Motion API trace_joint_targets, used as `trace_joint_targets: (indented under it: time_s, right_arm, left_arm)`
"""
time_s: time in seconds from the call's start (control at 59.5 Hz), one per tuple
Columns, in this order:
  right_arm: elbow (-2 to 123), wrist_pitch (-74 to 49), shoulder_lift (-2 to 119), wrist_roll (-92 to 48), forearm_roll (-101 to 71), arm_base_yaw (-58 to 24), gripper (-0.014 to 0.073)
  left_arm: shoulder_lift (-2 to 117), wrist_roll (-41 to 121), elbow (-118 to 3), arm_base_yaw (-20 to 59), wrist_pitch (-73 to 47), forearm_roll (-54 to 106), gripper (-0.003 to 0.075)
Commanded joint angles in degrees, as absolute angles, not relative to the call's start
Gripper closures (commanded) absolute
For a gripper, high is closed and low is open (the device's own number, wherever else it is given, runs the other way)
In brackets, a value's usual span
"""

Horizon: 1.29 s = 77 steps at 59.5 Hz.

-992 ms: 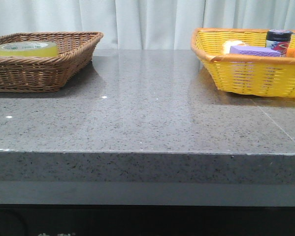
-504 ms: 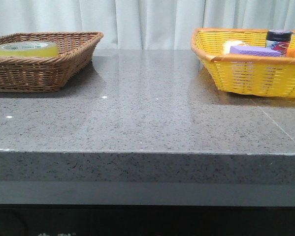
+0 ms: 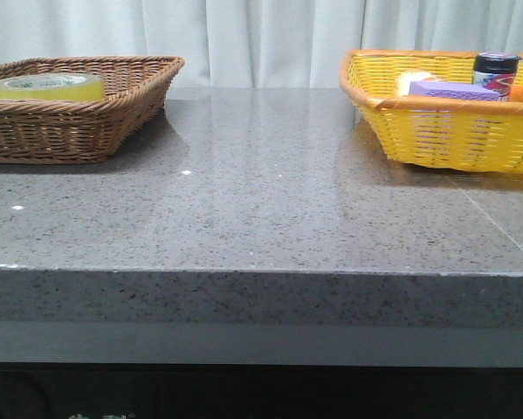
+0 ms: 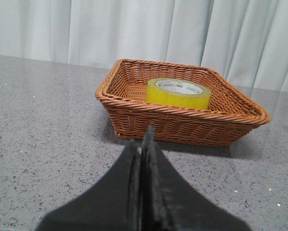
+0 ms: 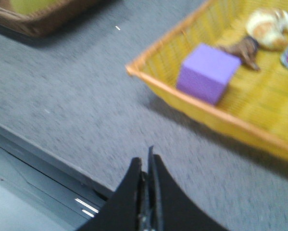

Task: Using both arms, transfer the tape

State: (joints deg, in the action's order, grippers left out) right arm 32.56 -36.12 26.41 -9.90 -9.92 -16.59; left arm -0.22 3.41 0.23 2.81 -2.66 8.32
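Note:
The yellow tape roll (image 3: 47, 85) lies flat in the brown wicker basket (image 3: 78, 131) at the far left of the table. It also shows in the left wrist view (image 4: 178, 93), inside that basket (image 4: 182, 122). My left gripper (image 4: 143, 144) is shut and empty, low over the table short of the basket. My right gripper (image 5: 144, 161) is shut and empty, above the table's front edge, short of the yellow basket (image 5: 220, 120). Neither arm shows in the front view.
The yellow basket (image 3: 453, 131) at the far right holds a purple block (image 3: 453, 90), a dark-lidded jar (image 3: 494, 70) and a bread-like item (image 5: 269, 29). The grey stone table (image 3: 261, 192) lies between the baskets. White curtains hang behind.
The front view has shifted very slightly. The tape and both baskets have not moved.

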Motion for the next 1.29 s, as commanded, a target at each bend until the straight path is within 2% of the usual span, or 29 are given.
trace_joint_targets:
  time_s: [0.0, 0.101, 0.286, 0.723, 1.278]
  right_arm:
    - [27.46, -28.7, 22.04, -10.13, -10.23, -14.28, 0.0662]
    - [19.51, -24.67, 14.13, -10.13, -10.28, -11.35, 0.0662]
    - [12.49, -18.74, 5.64, -10.13, -11.24, -7.13, 0.0662]
    - [-1.35, 2.51, -1.04, -10.13, -12.38, -5.04, 0.0662]
    - [-1.18, 1.6, -1.87, -10.13, -12.38, -2.82, 0.0662]
  left_arm:
    - [-1.24, 3.31, 0.64, 2.79, 2.01, 8.83, 0.0741]
    - [-1.24, 3.31, 0.64, 2.79, 2.01, 8.83, 0.0741]
    - [-1.24, 3.31, 0.64, 2.79, 2.01, 8.83, 0.0741]
    - [-1.24, 3.31, 0.64, 2.79, 2.01, 8.83, 0.0741]
    - [-1.24, 3.31, 0.64, 2.79, 2.01, 8.83, 0.0741]
